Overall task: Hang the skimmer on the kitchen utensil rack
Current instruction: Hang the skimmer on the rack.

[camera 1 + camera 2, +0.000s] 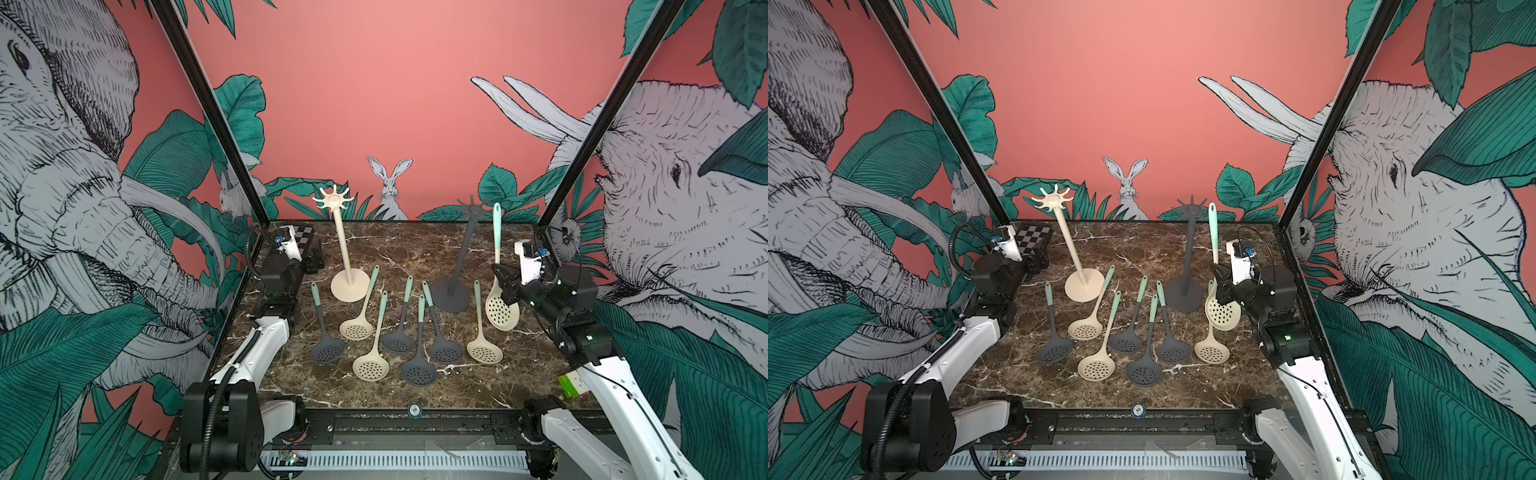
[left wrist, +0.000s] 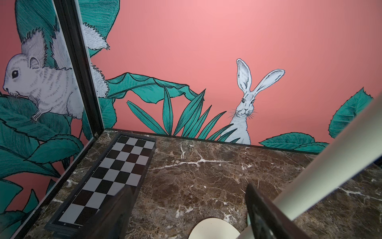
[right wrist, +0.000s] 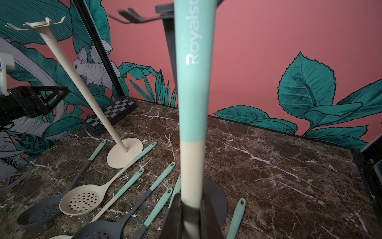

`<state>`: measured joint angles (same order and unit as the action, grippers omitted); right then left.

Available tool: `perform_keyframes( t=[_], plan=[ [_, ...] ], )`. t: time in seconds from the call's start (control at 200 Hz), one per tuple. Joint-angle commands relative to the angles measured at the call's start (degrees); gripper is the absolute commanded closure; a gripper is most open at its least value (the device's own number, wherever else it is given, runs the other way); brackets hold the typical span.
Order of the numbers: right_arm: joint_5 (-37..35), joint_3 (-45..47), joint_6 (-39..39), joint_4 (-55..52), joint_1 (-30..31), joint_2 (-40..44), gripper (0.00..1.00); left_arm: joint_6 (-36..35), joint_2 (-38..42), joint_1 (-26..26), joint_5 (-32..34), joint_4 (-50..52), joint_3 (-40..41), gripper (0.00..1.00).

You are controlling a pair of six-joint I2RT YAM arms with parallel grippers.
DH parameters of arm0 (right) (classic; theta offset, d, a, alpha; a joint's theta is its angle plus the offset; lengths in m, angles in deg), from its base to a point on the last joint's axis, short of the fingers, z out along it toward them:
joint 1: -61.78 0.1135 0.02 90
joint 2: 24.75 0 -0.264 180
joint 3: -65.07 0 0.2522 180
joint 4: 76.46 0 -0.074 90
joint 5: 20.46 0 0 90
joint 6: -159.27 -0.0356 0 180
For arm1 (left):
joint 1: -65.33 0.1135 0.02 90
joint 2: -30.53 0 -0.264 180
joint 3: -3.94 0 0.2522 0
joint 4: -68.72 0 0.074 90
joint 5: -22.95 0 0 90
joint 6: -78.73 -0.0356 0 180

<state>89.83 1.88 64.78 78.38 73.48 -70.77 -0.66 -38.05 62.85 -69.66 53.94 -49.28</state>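
Note:
A cream skimmer (image 1: 503,309) with a mint handle stands upright in the air, bowl down. My right gripper (image 1: 505,282) is shut on its cream neck, which the right wrist view shows pinched between the jaws of the right gripper (image 3: 191,198). The handle's tip rises beside the hooks of the dark grey utensil rack (image 1: 461,257), just right of them and apart. A cream utensil rack (image 1: 343,245) stands further left. My left gripper (image 2: 190,207) is open and empty at the back left, high over the marble to the left of that rack.
Several cream and dark grey skimmers (image 1: 370,365) lie on the marble table (image 1: 457,386) in front of both racks. A folded chessboard (image 1: 303,239) sits in the back left corner. Black frame posts and printed walls close in the sides.

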Motion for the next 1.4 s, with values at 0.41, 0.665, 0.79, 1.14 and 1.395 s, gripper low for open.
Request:
perform_keyframes(
  t=[0.41, 0.665, 0.79, 1.14, 1.395],
  plan=[
    [2.3, 2.1, 0.9, -2.2, 0.4, 4.3, 1.0, 0.1, -0.3, -0.1, -1.3, -0.1, -2.2, 0.13],
    [2.4, 2.7, 1.4, -1.7, 0.4, 2.4, 1.0, 0.5, -0.2, -0.1, -1.6, -0.2, -1.8, 0.13],
    [2.3, 2.7, 1.5, -1.0, 0.4, 1.9, 1.0, 0.6, -0.1, -0.1, -1.6, -0.2, -1.6, 0.13],
    [3.0, 3.5, 1.7, -0.7, 0.4, -0.9, 1.0, 0.2, 0.8, -0.1, -1.5, -0.1, -1.1, 0.13],
    [1.9, 5.5, 0.3, 1.1, 0.4, -1.3, 0.97, 0.3, 1.1, 0.0, -1.4, -0.3, -0.7, 0.13]
  ],
)
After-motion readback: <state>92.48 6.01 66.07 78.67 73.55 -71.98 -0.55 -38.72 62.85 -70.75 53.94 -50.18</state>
